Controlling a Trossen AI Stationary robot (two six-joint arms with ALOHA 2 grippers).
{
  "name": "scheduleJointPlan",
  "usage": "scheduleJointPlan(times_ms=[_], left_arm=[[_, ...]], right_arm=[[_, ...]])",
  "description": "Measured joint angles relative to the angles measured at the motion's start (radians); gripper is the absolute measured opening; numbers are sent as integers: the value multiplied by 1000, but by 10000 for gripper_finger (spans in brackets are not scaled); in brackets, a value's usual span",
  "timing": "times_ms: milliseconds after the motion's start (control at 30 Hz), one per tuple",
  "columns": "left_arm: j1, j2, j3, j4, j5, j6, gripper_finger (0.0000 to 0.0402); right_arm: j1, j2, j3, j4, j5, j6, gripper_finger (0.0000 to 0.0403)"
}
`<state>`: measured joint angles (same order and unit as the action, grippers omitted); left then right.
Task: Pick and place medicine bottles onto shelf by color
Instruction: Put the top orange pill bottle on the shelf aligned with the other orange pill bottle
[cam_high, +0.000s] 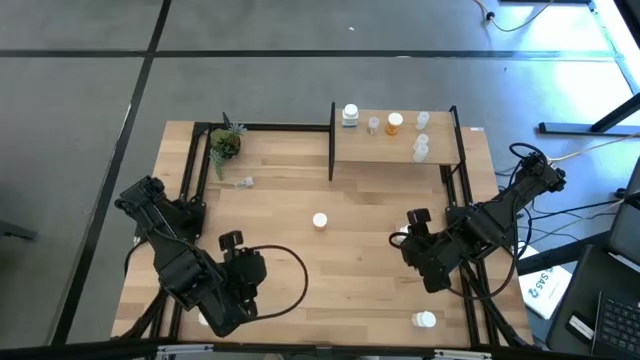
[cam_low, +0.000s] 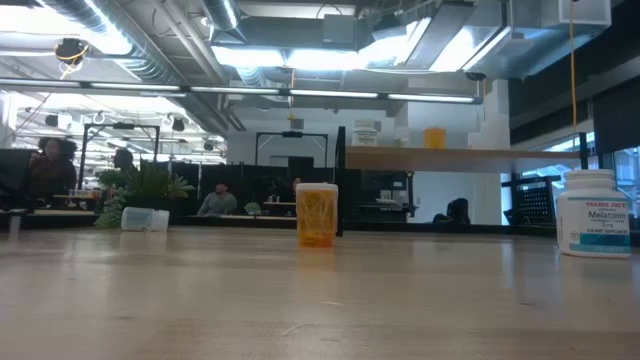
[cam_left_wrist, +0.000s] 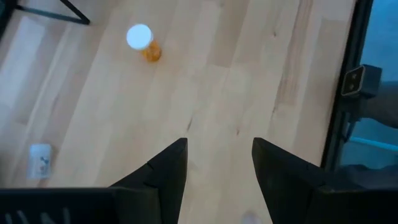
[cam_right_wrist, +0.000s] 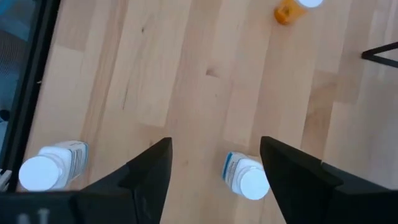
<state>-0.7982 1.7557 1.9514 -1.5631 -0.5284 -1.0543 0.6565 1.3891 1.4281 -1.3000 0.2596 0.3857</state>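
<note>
My right gripper (cam_right_wrist: 214, 163) hangs over the tabletop (cam_high: 340, 260) near its right edge, fingers apart, nothing between them. A white bottle w/ blue label (cam_right_wrist: 246, 177) stands on the wood just under the gap, closer to one finger, not touched. Second white bottle (cam_right_wrist: 52, 165) stands further toward the right edge, by the black frame rail (cam_right_wrist: 25, 93); in the high view it's near the front right corner (cam_high: 425, 320).

My left gripper (cam_left_wrist: 217, 163) hovers over the front left part of the tabletop, fingers spread, empty. Bare wood below it.

Orange bottle w/ white cap (cam_high: 320, 221) stands alone about mid-tabletop, well apart from both grippers; low view shows it upright, see-through orange (cam_low: 317, 214). Both wrist views catch it far ahead.

The shelf (cam_high: 395, 150) sits at the back edge, right of centre, between black posts. On it: a white bottle (cam_high: 350, 115) at the shelf's left end, then a small clear one (cam_high: 374, 125), an orange one w/ white cap (cam_high: 395, 123), and two clear ones (cam_high: 421, 150) toward the shelf's right end, one behind the other.

A clear bottle (cam_high: 245, 182) lies on its side near the back left, beside the small potted plant (cam_high: 225, 143) at the back left corner. Low view: a labelled white bottle (cam_low: 593, 213) at far right, people in the room behind.
</note>
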Motion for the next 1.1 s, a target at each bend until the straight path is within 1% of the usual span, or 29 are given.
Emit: scheduleJointPlan(times_ms=[267, 400, 633, 700, 800, 900, 1000, 1100], left_arm=[[-6, 0, 0, 0, -11, -7, 174], [0, 3, 0, 0, -14, -10, 174], [-41, 11, 0, 7, -21, -43, 174], [-51, 12, 0, 3, -64, -45, 174], [-51, 11, 0, -3, -80, -62, 174], [-51, 10, -9, -6, -82, -62, 174], [-51, 11, -45, -7, -83, -65, 174], [-51, 11, -93, -8, -82, -84, 174]], right_arm=[[0, 0, 0, 4, 3, -1, 244], [0, 0, 0, 43, 44, -5, 244], [0, 14, 0, 195, 87, -168, 244], [-4, 21, 0, 219, 88, -217, 244], [-30, 42, 0, 270, 87, -279, 244], [-88, 70, 0, 334, 88, -340, 244], [-152, 105, 0, 393, 84, -418, 244], [-208, 131, 0, 447, 43, -496, 244]])
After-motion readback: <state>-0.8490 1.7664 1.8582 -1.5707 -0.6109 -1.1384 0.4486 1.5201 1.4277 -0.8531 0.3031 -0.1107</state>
